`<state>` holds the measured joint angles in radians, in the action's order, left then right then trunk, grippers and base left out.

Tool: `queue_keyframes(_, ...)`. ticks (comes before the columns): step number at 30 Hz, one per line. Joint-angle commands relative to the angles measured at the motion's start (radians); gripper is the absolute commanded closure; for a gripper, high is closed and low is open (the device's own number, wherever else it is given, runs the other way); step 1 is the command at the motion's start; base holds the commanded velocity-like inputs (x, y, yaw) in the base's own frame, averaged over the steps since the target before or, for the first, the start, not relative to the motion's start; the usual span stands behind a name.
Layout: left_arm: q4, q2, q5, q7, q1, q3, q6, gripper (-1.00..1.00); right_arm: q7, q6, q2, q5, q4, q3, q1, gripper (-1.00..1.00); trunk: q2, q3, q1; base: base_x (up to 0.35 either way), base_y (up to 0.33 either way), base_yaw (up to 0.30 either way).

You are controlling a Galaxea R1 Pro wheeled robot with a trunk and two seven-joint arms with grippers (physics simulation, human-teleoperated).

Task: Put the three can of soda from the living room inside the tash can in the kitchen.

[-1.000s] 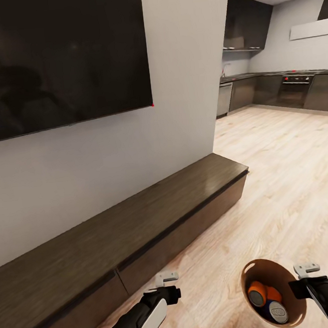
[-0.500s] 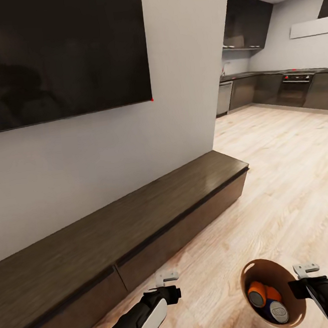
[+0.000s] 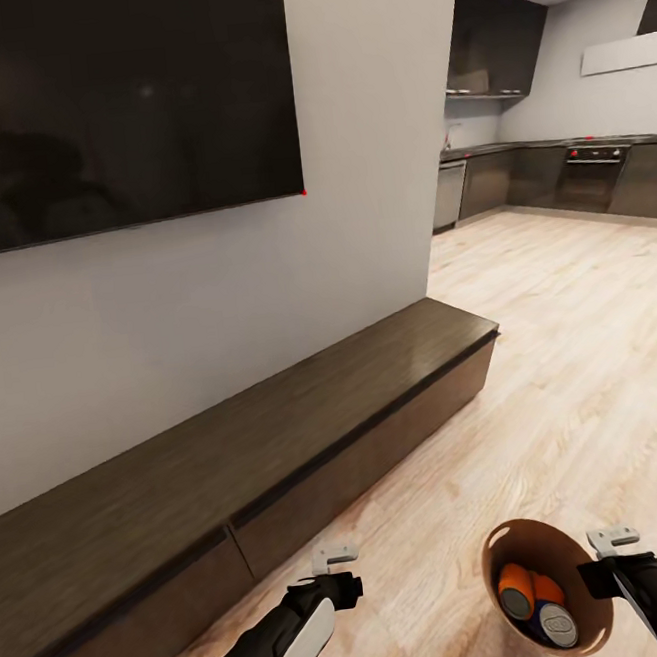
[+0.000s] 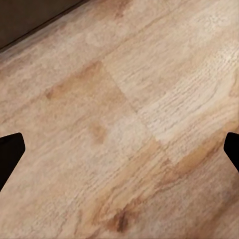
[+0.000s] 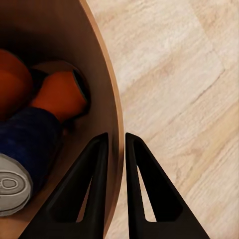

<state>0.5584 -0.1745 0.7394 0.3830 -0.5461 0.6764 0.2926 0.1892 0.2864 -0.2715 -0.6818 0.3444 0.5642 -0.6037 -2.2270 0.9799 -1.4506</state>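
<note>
At the lower right of the head view, the right gripper (image 5: 115,149) pinched the thin, stiff rim of the tash can (image 3: 510,547), its fingers (image 5: 95,164) narrow; the three cans (image 3: 536,605) inside probably made it bottom-heavy, while the left gripper (image 4: 119,154) gaped wide over floor.

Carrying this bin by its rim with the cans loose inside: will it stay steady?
Probably tippy: the right gripper pinches only one side of the bin wall. The cans lie loose on their sides, so they may roll and shift weight. Thin rim could slip.
</note>
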Motion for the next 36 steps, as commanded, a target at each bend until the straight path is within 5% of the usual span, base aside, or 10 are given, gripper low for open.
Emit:
queue_keyframes(1,0.0,0.0,0.0,0.0,0.0,0.0,0.0,-1.0,0.006,0.0,0.0,0.005,0.001,0.002,-0.001,1.0,0.0,0.0,0.0,0.0,0.0,0.0)
queue_keyframes(36,0.0,0.0,0.0,-0.002,0.0,0.0,0.0,-1.0,0.006,-0.001,0.001,0.005,0.001,0.002,0.0,1.0,-0.147,0.066,-0.08,0.0,0.0,0.0)
